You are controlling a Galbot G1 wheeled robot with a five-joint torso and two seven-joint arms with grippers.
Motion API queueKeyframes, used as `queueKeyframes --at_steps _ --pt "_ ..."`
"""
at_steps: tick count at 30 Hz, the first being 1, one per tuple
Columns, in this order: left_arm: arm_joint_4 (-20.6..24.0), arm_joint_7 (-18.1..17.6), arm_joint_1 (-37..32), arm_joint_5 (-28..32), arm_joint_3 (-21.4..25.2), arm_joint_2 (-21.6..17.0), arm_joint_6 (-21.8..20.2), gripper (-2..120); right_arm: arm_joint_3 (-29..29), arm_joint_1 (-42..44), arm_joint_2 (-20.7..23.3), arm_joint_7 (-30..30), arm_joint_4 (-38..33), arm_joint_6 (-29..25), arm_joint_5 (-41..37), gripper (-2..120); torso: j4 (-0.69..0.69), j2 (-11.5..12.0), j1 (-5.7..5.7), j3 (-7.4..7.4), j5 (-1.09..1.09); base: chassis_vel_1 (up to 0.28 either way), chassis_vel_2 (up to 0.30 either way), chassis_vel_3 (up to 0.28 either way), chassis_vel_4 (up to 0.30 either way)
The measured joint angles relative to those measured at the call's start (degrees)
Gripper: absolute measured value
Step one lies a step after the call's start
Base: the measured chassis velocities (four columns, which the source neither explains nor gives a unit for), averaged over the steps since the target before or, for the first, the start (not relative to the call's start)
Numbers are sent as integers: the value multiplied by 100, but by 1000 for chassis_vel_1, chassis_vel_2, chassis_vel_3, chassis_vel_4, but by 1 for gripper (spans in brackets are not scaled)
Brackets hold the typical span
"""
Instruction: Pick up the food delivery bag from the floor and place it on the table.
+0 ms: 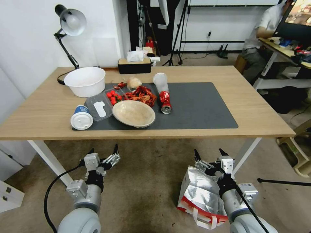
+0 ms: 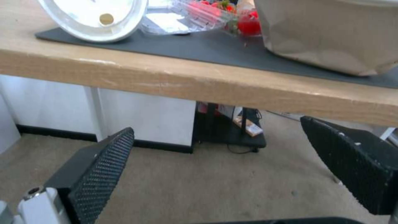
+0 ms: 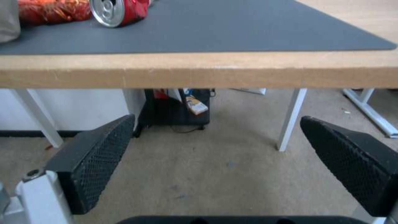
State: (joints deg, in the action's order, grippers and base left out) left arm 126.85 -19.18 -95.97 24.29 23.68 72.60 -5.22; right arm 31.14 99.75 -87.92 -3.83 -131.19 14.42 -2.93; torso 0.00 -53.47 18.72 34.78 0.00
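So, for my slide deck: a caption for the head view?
Both open grippers, left and right, hover before the cluttered light-wood table; white-and-red foil-lined delivery bag on carpet.

Light-wood worktop carrying dark grey mat, white bowl, tissue box. Carpeted floor below, food delivery bag standing on it.

Illumination is bright and even; head view bows at edges; wrist views are soft; table casts faint shadow.

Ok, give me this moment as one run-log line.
bag: on floor, not grasped | left end effector: open, below table edge | right end effector: open, above bag
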Motion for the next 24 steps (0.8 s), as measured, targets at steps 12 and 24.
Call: queueKeyframes --at_steps 12,24 --pt "-7 0 18 0 6 -11 -16 100 -3 -28 11 -12 36 3 1 100 0 324 -136 -188 0 0 0 0 0" --pt "-32 13 35 3 -10 -11 -42 100 2 -25 11 -32 45 8 20 100 0 690 -296 -396 0 0 0 0 0"
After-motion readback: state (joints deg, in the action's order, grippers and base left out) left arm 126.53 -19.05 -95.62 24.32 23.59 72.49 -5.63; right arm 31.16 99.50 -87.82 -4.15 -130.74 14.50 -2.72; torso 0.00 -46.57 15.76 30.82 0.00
